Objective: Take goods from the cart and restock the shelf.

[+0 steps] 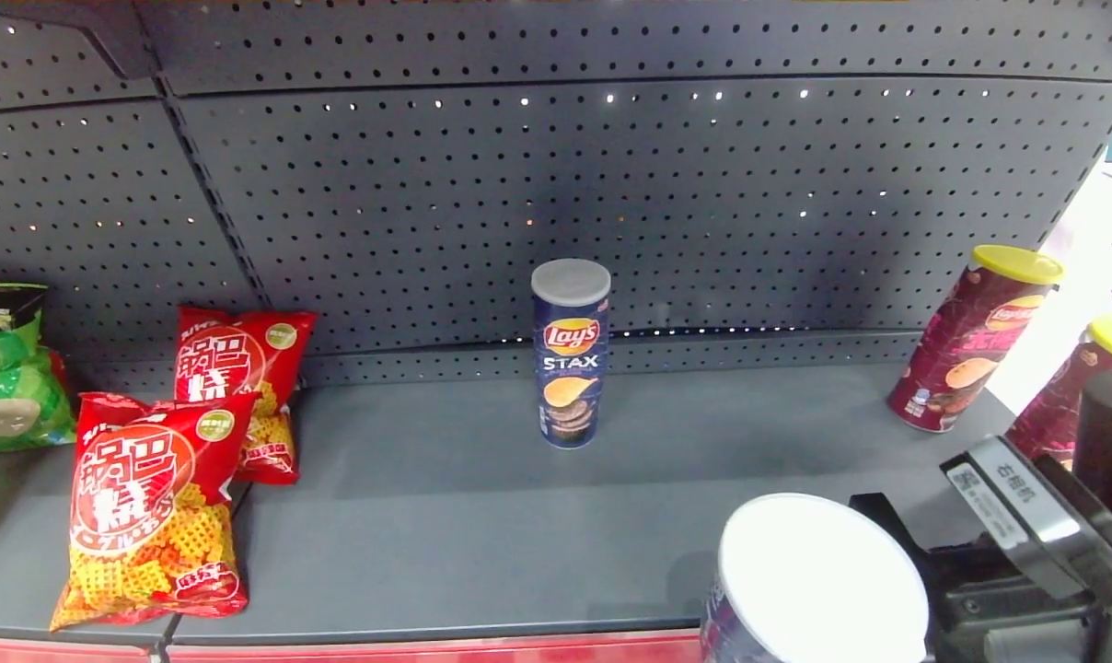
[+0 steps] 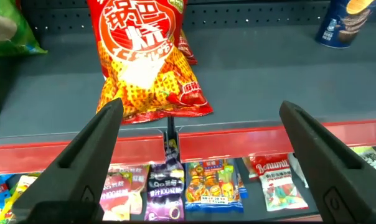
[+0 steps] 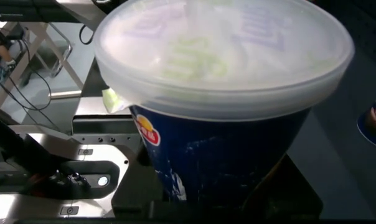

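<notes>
A blue chip can with a white lid (image 1: 818, 580) hangs in front of the shelf's front edge at the lower right, and my right gripper (image 1: 887, 529) is shut on it. The right wrist view looks at that can (image 3: 225, 68) lid-on from close up. A second blue chip can (image 1: 570, 354) stands upright in the middle of the grey shelf board (image 1: 445, 516). My left gripper (image 2: 200, 109) is open with nothing in it, in front of the red shelf edge (image 2: 238, 140), facing a red snack bag (image 2: 147, 56).
Two red snack bags (image 1: 156, 511) (image 1: 243, 387) lean at the shelf's left, with green bags (image 1: 4, 378) beyond them. Two maroon cans (image 1: 975, 336) (image 1: 1071, 387) stand at the right end. Candy packets (image 2: 206, 183) lie on the lower shelf. Bare board surrounds the middle can.
</notes>
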{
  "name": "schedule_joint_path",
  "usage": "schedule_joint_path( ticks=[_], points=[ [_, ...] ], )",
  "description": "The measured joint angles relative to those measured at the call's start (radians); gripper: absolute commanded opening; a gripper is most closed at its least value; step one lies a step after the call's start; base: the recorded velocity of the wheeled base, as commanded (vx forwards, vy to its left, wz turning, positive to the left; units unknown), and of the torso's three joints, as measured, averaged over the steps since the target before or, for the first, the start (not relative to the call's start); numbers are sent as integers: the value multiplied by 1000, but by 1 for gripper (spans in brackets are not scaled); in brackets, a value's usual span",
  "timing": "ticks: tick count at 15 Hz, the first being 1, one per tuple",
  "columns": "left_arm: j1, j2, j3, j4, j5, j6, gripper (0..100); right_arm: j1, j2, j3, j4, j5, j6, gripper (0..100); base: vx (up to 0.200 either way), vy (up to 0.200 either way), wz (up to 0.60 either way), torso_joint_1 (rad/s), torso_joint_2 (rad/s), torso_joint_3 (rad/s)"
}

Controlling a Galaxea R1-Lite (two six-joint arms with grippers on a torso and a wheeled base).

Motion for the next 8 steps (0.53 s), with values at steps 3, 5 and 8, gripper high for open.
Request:
schedule_joint_path(
  ticks=[3,5,8],
  points=[
    [0,0,0,0,0,0,100,12,4,-32,-1,-3,1,0,0,0,0,0,0,0],
    [0,0,0,0,0,0,100,29,20,-82,-1,-17,8,0,0,0,0,0,0,0],
    [0,0,0,0,0,0,100,55,61,-166,-1,-25,20,0,0,0,0,0,0,0]
  ],
)
